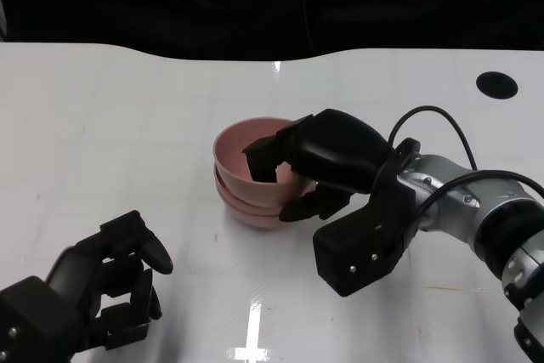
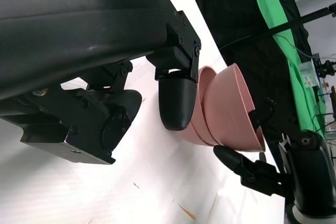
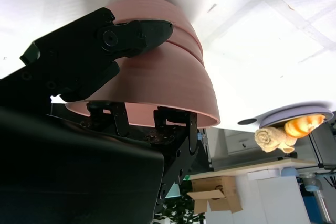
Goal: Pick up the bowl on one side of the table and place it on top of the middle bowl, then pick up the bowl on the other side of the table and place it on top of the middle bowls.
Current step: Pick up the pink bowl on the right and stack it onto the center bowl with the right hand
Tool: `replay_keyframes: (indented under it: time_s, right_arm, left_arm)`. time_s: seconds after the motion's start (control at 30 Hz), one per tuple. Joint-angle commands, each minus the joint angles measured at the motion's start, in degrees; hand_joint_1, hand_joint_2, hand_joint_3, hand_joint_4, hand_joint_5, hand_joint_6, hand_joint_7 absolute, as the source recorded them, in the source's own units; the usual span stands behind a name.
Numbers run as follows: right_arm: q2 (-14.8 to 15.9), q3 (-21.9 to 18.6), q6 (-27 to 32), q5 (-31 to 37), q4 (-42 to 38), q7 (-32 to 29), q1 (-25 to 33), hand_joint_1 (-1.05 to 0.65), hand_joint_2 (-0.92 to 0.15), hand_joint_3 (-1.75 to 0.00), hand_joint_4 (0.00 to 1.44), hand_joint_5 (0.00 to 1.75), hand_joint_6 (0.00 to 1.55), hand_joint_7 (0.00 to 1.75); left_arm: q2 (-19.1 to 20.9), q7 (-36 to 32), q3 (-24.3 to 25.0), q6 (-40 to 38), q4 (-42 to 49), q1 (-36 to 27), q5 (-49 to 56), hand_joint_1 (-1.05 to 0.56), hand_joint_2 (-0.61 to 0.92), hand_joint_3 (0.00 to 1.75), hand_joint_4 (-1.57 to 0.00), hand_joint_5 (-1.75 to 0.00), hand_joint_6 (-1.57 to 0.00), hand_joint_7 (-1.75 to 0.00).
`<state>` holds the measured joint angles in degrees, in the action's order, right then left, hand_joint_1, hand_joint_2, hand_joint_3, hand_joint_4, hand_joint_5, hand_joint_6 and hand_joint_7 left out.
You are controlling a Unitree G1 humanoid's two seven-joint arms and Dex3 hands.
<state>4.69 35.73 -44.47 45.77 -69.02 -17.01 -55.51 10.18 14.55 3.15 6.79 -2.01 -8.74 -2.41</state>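
Basically the task looks almost finished: three pink bowls sit nested in one stack [image 1: 255,184] at the middle of the white desk [image 1: 102,125], and no single bowl shows on either side in the head view. The top bowl [image 1: 251,155] rests on the two below it, tilted a little rather than seated flat, going by the left wrist view, where the rims fan apart. The right robot hand [image 1: 319,167] is on it, fingers [image 1: 263,159] hooked over the near rim into the bowl and other fingers pressed on the outer wall, so it is grasping the top bowl's rim. The right wrist view agrees: a black finger lies across the pink wall [image 3: 157,77] with others under the rim. The left robot hand [image 1: 115,291] sits low at the near left corner of the desk, well apart from the stack, fingers curled loosely with nothing in them; I call it clenched on nothing, though the curl is not tight. My read is that both side bowls are already stacked and what is left is letting go of the top bowl and pulling the right arm [image 1: 476,210] clear. Risk: a hooked finger could drag the top bowl off as it leaves.
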Motion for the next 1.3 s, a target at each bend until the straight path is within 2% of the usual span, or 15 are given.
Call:
replay_keyframes:
  time_s: [0.03,0.13,0.27,0.3,0.33,0.4,0.43,0.47,0.5,0.53,0.63,0.67,0.73,0.97,1.3]
  right_arm:
    - [-0.4,0.8,0.5,0.6,-0.8,-1.2,-1.5,-0.28,-0.82,-0.36,0.83,1.75,0.65,1.74]
    - [-0.6,1.2,0.8,0.5,-1.0,-1.2,-1.3,-0.28,-0.85,-0.30,0.78,1.75,0.68,1.61]
    - [-0.6,1.3,0.2,0.1,-1.3,-1.1,-1.0,-0.28,-0.89,-0.26,0.78,1.74,0.69,1.59]
    - [-0.5,1.3,0.0,0.0,-1.3,-1.1,-0.9,-0.30,-0.90,-0.25,0.79,1.62,0.72,1.37]
    - [-0.4,1.3,-0.2,0.0,-1.3,-1.2,-0.8,-0.35,-0.91,-0.24,0.83,1.45,0.80,1.05]
    - [-0.2,1.4,-0.2,0.0,-1.4,-0.8,-0.8,-0.44,-0.92,-0.24,0.88,1.15,0.92,0.67]
    - [-0.1,1.7,0.3,0.3,-1.3,-0.2,-0.9,-0.52,-0.92,-0.27,0.86,0.83,0.93,0.39]
    - [0.1,2.2,1.0,0.8,-1.1,0.4,-1.1,-0.57,-0.92,-0.30,0.86,0.62,0.92,0.23]
    - [0.3,2.9,1.9,1.3,-0.9,1.8,-1.3,-0.62,-0.92,-0.32,0.79,0.44,0.85,0.12]
    - [0.5,3.3,2.5,1.5,-0.8,3.0,-1.5,-0.72,-0.92,-0.38,0.52,0.20,0.61,0.05]
    - [0.5,3.8,4.6,1.8,-0.1,5.8,-1.4,-0.87,-0.92,-0.48,0.12,0.02,0.28,0.01]
    - [0.4,4.4,5.4,2.2,0.0,6.6,-1.4,-0.89,-0.92,-0.50,0.07,0.01,0.24,0.00]
    - [0.3,5.1,6.4,2.6,0.2,7.5,-1.3,-0.99,-0.92,-0.61,0.01,0.00,0.05,0.00]
    - [0.8,7.9,9.2,6.4,1.4,3.5,-0.8,-1.05,-0.92,-0.75,0.00,0.00,0.00,0.00]
    - [0.8,8.9,10.1,7.2,1.2,2.8,-0.1,-1.05,-0.92,-0.78,0.00,0.00,0.00,0.00]
  left_arm:
    - [0.0,-0.5,0.0,0.1,0.1,-0.2,-0.1,0.13,0.66,1.17,-0.71,-1.75,-0.53,-1.75]
    - [0.1,-0.5,-0.1,0.4,0.3,-0.2,0.1,0.14,0.67,1.16,-0.72,-1.75,-0.53,-1.75]
    - [0.1,-0.6,-0.2,0.3,0.2,-0.2,0.2,0.14,0.67,1.15,-0.72,-1.75,-0.54,-1.75]
    - [0.1,-0.6,-0.2,0.5,0.2,-0.2,0.2,0.14,0.67,1.15,-0.73,-1.75,-0.54,-1.75]
    - [0.1,-0.6,-0.3,0.5,0.2,-0.2,0.2,0.14,0.67,1.15,-0.73,-1.75,-0.54,-1.75]
    - [0.1,-0.5,-0.3,0.2,0.2,-0.2,0.1,0.14,0.67,1.15,-0.73,-1.75,-0.54,-1.75]
    - [0.1,-0.5,-0.2,0.2,0.2,-0.2,0.0,0.14,0.67,1.15,-0.73,-1.75,-0.54,-1.75]
    - [0.1,-0.4,-0.2,0.2,0.3,-0.2,-0.1,0.14,0.67,1.15,-0.73,-1.75,-0.54,-1.75]
    - [0.1,-0.4,-0.2,0.0,0.2,-0.2,-0.2,0.14,0.67,1.15,-0.73,-1.75,-0.54,-1.75]
    - [0.1,-0.5,-0.2,-0.4,0.1,-0.2,-0.3,0.14,0.67,1.15,-0.73,-1.75,-0.54,-1.75]
    - [0.0,-0.6,-0.2,-1.1,-0.2,-0.1,-0.3,0.14,0.67,1.15,-0.72,-1.75,-0.54,-1.75]
    - [0.0,-0.6,-0.2,-0.9,-0.2,-0.1,-0.3,0.14,0.68,1.15,-0.72,-1.75,-0.54,-1.75]
    - [0.1,-0.5,-0.3,-0.8,-0.2,-0.1,-0.3,0.14,0.68,1.15,-0.72,-1.75,-0.54,-1.75]
    - [0.1,-0.1,-0.3,-0.9,0.1,0.1,-0.7,0.15,0.69,1.13,-0.73,-1.75,-0.55,-1.75]
    - [0.3,-0.5,-0.6,-0.5,0.3,0.1,-0.1,0.16,0.69,1.12,-0.72,-1.75,-0.55,-1.75]
